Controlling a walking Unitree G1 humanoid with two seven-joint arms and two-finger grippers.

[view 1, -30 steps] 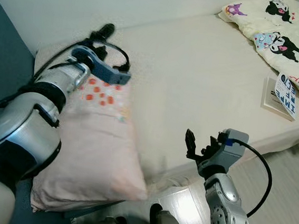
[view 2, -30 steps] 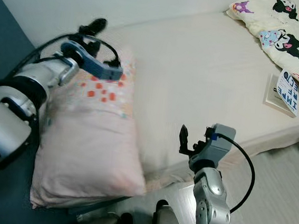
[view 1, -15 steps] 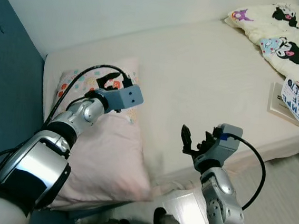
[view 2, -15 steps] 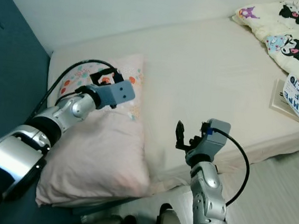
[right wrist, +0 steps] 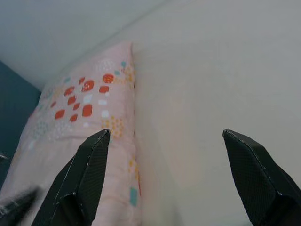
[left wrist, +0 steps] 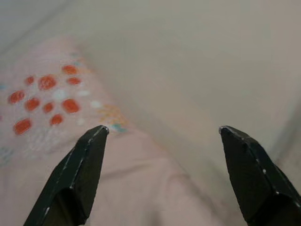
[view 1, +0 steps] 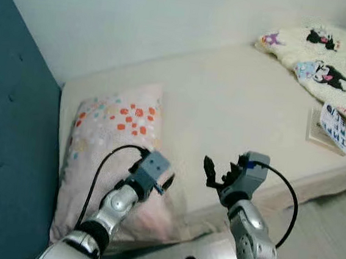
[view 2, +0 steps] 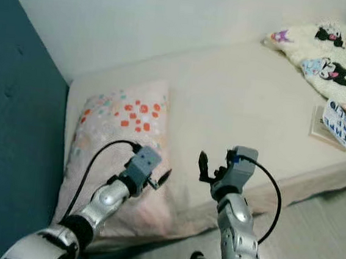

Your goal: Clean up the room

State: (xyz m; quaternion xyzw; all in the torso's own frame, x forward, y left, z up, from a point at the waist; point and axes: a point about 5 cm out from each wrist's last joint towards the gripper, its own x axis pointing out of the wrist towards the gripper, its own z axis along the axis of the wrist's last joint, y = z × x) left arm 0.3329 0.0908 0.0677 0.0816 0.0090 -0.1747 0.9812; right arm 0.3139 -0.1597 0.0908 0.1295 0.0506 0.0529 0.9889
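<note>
Camera view has shifted up and back versus 1.0 s ago; more of the blue padded headboard (view 1: 14, 126) is now in frame, so whole-frame shift is camera motion, not object motion.

Cream-sheeted bed (view 1: 236, 105): unchanged. Pale pink pillow with orange and teal dots (view 1: 114, 136) lies along the bed's head end against the headboard, near the front edge, flat and apparently settled.

White cartoon-print quilt (view 1: 327, 58): bunched at the bed's far right corner. Book with a blue-lettered cover (view 1: 332, 123) sits at the bed's right edge, beside the quilt.

Left claw (left wrist: 162, 134): 1.0 s ago it reached over the pillow's far end; now drawn back low over the pillow's near end, fingers spread, holding nothing. Right claw (right wrist: 167, 136): position near the bed's front edge roughly as before, fingers spread, empty.

Judgement: pillow placement looks finished; quilt and book probably remain to be tidied.
</note>
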